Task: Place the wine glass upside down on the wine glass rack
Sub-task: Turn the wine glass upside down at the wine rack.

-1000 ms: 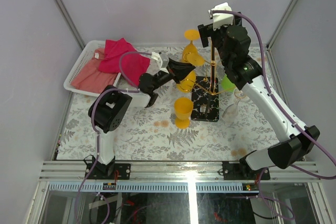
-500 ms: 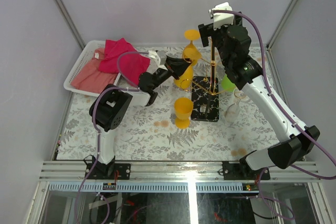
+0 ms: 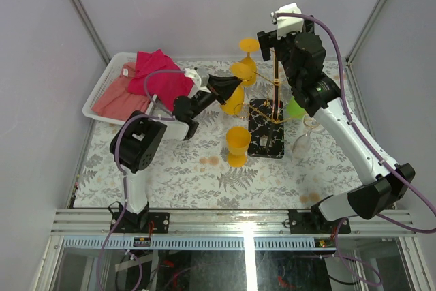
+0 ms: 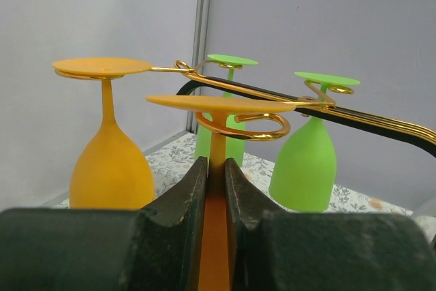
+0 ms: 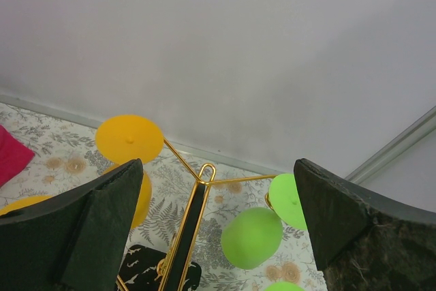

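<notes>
Left hand (image 4: 216,168) lifted wine glass (image 4: 218,103), green goblets (image 4: 304,168) beyond

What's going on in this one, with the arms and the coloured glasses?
The left gripper is shut on the stem of an upside-down orange plastic wine glass, its foot just above a curled arm of the tall gold wire wine glass rack; not yet released. The right gripper is open, held above the rack. Another orange glass and two green glasses already hang there.
</notes>
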`<state>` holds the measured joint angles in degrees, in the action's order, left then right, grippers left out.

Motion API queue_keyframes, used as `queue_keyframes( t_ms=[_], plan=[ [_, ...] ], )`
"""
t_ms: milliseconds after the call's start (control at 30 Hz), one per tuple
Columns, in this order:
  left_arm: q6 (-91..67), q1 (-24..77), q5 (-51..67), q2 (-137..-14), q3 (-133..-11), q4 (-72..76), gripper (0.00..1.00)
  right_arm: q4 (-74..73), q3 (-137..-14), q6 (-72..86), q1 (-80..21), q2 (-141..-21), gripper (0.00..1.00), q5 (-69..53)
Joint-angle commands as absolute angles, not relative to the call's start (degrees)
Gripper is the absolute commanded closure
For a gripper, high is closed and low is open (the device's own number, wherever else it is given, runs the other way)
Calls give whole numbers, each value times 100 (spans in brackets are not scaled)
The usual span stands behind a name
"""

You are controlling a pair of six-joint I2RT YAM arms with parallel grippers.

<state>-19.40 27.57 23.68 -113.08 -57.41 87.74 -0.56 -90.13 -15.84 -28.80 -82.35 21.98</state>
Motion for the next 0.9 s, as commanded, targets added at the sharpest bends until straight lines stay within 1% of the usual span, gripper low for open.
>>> queue_keyframes(
  t_ms=[0, 233, 600, 633, 733, 867],
  plan=[
    [-1671, 2748, 2544, -11022, -5566, 9187, 100, 201, -9086, -1513, -2855, -8174, 1, 2247],
    [-1625, 2866, 2746, -10994, -5519, 9178, 100, 189, -9067, -1493, -2849, -8165, 1, 2231],
    [-1802, 3077, 2870, -11358, -6004, 9178, 100, 185, -9011, -1458, -2854, -8117, 1, 2204],
    [-1808, 3076, 2844, -11362, -6011, 9174, 98, 193, -9000, -1457, -2854, -8113, 1, 2201],
    [-1775, 3074, 2703, -11307, -5930, 9175, 83, 194, -9008, -1451, -2848, -8111, 1, 2206],
    [-1714, 3078, 2620, -11218, -5770, 9166, 69, 225, -9004, -1446, -2848, -8125, 1, 2188]
  ],
)
